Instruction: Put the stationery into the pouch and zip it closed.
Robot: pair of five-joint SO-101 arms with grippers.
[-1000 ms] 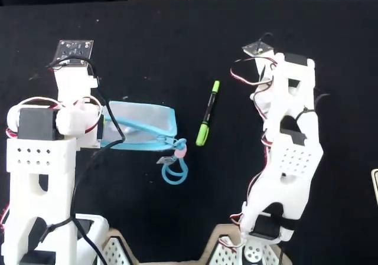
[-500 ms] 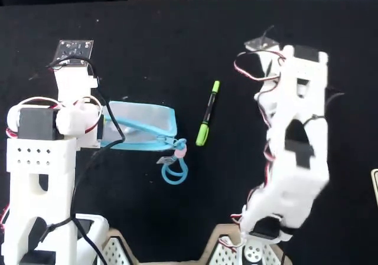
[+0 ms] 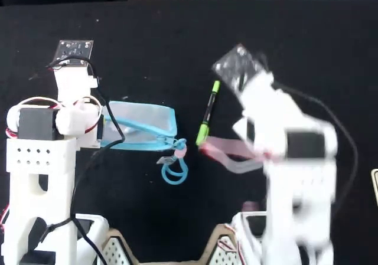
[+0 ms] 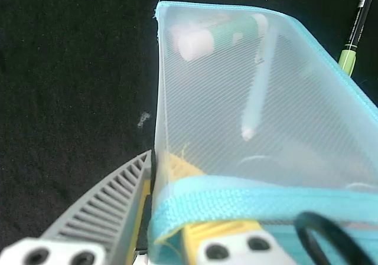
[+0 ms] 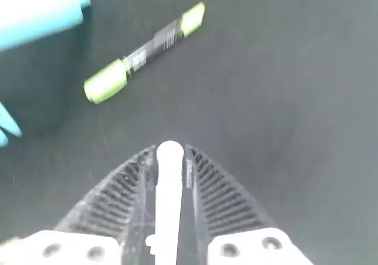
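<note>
A translucent pouch [image 3: 139, 126] with light-blue trim lies left of centre, and my left gripper [image 3: 101, 130] is shut on its end. In the left wrist view the mesh pouch [image 4: 248, 111] holds a white cylinder [image 4: 195, 41] and a pale pen [image 4: 257, 105], with my left gripper [image 4: 165, 218] clamped on its seam. A green and black highlighter [image 3: 207, 114] lies on the table right of the pouch. My right gripper [image 3: 227, 153], blurred, is just right of it. In the right wrist view my right gripper [image 5: 170, 153] is shut on a white pen [image 5: 168, 188], short of the highlighter [image 5: 144, 49].
A blue ring pull [image 3: 175, 170] with a pink bead hangs off the pouch's zip toward the front. The table [image 3: 177, 35] is covered in black cloth. A pale object [image 3: 374, 185] pokes in at the right edge. The arm bases stand along the near edge.
The right arm has swung left and toward the highlighter, blurring as it goes. The left arm, the pouch and the highlighter have stayed put.
</note>
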